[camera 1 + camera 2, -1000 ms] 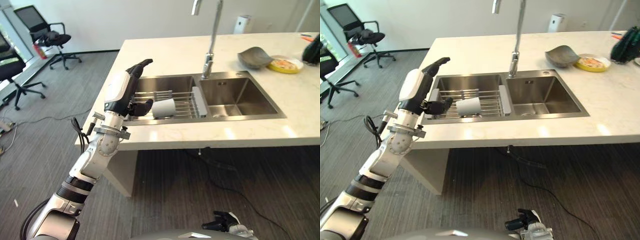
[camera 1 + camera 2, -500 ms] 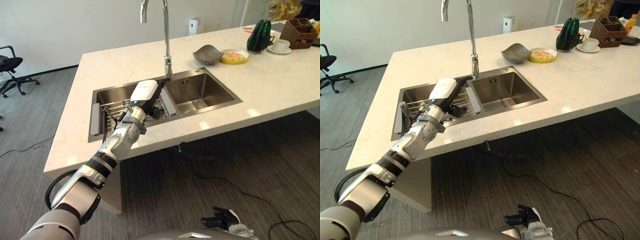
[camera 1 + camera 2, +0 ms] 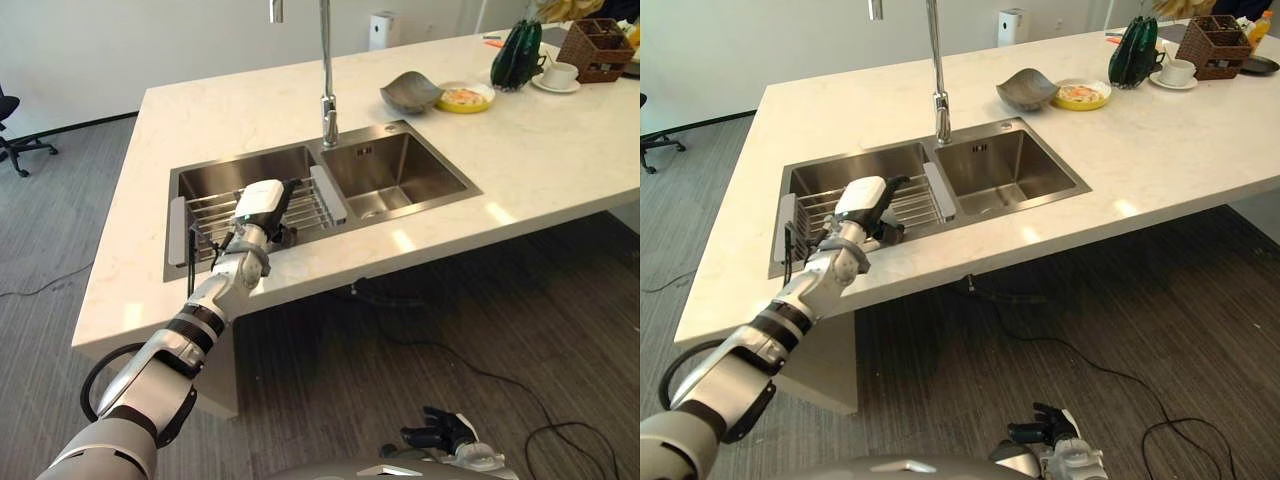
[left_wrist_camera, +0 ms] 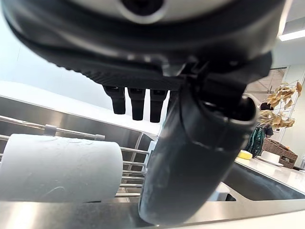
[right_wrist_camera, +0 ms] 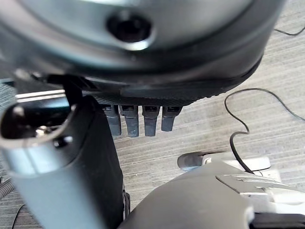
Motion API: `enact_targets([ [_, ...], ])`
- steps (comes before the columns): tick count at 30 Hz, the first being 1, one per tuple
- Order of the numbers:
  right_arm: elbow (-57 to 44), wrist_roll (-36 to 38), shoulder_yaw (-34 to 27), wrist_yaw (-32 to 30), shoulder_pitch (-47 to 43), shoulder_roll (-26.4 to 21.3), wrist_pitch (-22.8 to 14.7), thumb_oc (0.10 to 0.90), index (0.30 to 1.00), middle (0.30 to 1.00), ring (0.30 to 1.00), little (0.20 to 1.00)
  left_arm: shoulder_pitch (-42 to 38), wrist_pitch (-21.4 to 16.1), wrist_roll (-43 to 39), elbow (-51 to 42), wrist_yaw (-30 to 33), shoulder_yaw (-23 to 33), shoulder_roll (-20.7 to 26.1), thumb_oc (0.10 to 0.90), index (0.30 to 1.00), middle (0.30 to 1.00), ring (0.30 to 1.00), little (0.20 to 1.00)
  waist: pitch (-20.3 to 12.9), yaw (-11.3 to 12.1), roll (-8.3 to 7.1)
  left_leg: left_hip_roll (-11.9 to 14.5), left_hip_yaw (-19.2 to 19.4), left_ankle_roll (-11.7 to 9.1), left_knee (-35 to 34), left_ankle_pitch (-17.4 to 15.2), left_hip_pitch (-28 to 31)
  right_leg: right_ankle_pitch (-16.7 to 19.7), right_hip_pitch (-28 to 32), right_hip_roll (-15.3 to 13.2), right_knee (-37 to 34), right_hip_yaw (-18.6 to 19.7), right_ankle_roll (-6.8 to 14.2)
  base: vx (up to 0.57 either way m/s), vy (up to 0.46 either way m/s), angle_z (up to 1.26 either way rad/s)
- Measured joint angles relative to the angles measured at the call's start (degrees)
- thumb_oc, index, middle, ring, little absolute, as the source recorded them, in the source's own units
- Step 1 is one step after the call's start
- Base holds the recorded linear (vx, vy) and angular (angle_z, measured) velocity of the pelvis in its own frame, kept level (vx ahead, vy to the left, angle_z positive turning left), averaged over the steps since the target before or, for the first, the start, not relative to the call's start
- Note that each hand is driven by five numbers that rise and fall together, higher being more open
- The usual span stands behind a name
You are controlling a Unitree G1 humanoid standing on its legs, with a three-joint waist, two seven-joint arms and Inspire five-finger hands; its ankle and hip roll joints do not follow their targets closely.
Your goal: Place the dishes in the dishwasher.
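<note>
A white cup [image 4: 57,164] lies on its side on the wire rack [image 3: 310,205] in the left basin of the steel sink. My left hand [image 3: 262,205] reaches over the rack's front part with its fingers [image 4: 137,101] straight above the cup and its thumb [image 4: 190,157] beside it, not closed round it. From the head camera the hand covers the cup. A grey bowl [image 3: 410,92] and a yellow plate [image 3: 465,97] with food sit on the counter behind the right basin. My right hand [image 3: 440,437] hangs low above the floor, fingers [image 5: 138,120] relaxed, holding nothing.
A tall faucet [image 3: 327,100] stands behind the divide between the basins; the right basin [image 3: 395,175] holds nothing. At the counter's far right are a dark green object [image 3: 515,55], a white cup on a saucer [image 3: 560,75] and a wicker basket [image 3: 600,50].
The camera has swung right and the whole picture has shifted. My left hand, raised beside the cup a second ago, now sits lower over the rack and covers the cup.
</note>
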Motion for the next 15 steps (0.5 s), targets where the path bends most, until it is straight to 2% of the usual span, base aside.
enact_targets([
  [3, -0.1, 0.0, 0.1, 0.0, -0.2, 0.0, 0.3, 0.8, 0.9, 0.9, 0.9, 0.9, -1.3, 0.7, -0.4, 2.6, 0.4, 0.0, -0.2, 0.8, 0.9, 0.9, 0.9, 0.9, 0.1, 0.0, -0.11, 0.1, 0.2, -0.1, -0.1, -0.1, 0.2, 0.0, 0.0, 0.0, -0.1, 0.0, 0.1, -0.02, -0.03, -0.04],
  [6, -0.1, 0.0, 1.1, 0.1, -0.6, -0.1, 0.6, 0.8, 0.9, 0.9, 0.9, 0.9, -3.8, 2.2, -4.3, 7.5, 0.8, 3.9, -3.4, 0.8, 0.9, 0.9, 0.9, 0.9, 0.3, 0.0, -0.26, 0.1, 0.3, -0.1, 0.0, -0.1, 0.2, 0.1, 0.0, 0.0, -0.1, 0.0, 0.0, -0.01, -0.013, 0.0],
  [11, -0.1, 0.2, 2.1, 0.2, -1.1, -0.2, 0.6, 0.8, 0.9, 0.9, 0.9, 0.9, -6.5, 4.1, -5.3, 12.0, 0.7, 4.1, -3.9, 0.8, 0.9, 0.9, 0.9, 0.9, 0.5, -0.4, -0.31, 0.1, 0.5, -0.1, 0.1, -0.1, 0.2, 0.2, -0.1, 0.0, 0.0, 0.2, -0.1, 0.0, -0.002, -0.01],
  [15, 0.0, 0.7, 2.3, 0.6, -1.8, -0.6, 0.7, 0.8, 0.9, 0.9, 0.9, 0.9, -12.1, 4.5, -7.3, 21.7, 0.4, 2.8, -4.2, 0.8, 0.9, 0.9, 0.9, 0.9, 1.4, -1.0, 0.34, 0.0, 0.6, -0.1, 0.1, -0.1, 0.2, 0.2, -0.2, -0.1, 0.0, 0.3, 0.0, 0.0, 0.0, 0.0],
])
